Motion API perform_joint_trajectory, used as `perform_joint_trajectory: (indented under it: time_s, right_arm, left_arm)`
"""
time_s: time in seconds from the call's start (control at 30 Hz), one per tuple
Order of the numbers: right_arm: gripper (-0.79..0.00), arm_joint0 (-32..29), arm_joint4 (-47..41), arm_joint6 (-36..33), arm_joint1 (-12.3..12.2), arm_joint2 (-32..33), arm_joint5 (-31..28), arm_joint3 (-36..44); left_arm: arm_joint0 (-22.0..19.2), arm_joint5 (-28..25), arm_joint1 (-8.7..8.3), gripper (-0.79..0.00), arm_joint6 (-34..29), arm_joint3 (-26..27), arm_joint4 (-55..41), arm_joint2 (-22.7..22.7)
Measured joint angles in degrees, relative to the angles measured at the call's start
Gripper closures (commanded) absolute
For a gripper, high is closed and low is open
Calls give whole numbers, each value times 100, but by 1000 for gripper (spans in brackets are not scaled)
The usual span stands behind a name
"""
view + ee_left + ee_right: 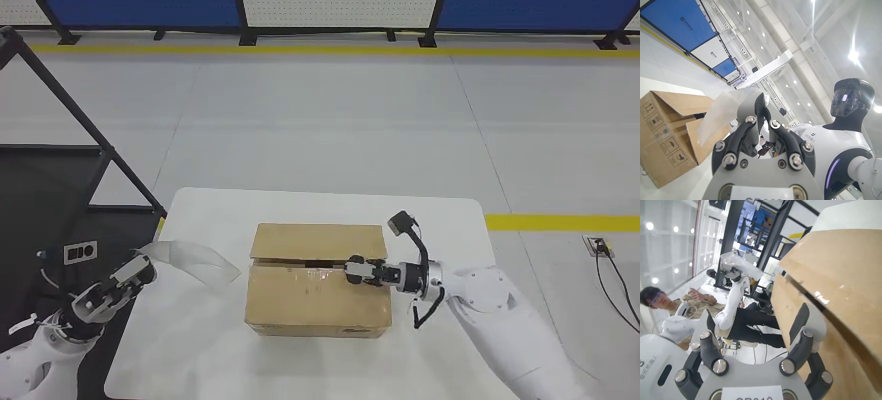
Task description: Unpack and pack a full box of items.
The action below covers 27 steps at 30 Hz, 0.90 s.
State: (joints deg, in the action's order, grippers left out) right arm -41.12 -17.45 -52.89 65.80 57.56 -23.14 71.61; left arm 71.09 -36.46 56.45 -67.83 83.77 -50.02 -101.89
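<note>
A brown cardboard box (pixel 318 290) stands in the middle of the white table (pixel 200 340), its top flaps down with a narrow dark seam between them. My right gripper (pixel 356 270) lies over that seam, open. One finger pad (pixel 800 321) rests against the box (pixel 838 285) top, and the other finger (pixel 710 321) is up in the air above it. My left gripper (pixel 148 262) is at the table's left edge, shut on a translucent white plastic sheet (pixel 195 258) that hangs out toward the box. In the left wrist view the sheet (pixel 721 113) trails from the gripper (pixel 762 108), with the box (pixel 668 123) beyond it.
A black metal frame (pixel 60 200) stands off the table's left side, close to my left arm. Bare tabletop lies left of the box and in front of it. A yellow floor line (pixel 560 222) runs past the table's right end.
</note>
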Motion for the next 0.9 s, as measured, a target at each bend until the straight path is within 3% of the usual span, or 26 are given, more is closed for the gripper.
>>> perform_joint_trajectory:
  time_s: [0.13,0.73,0.9]
  right_arm:
    - [-785,47,-17,269,38,-16,197,-293]
    - [-785,244,-46,175,180,-184,132,-1030]
    - [-785,197,117,14,168,-120,-634,-738]
  left_arm:
    - [32,4,-8,0,-5,16,-70,-95]
    - [9,3,-14,0,-2,105,49,-115]
    - [-24,-15,-13,0,15,128,84,-74]
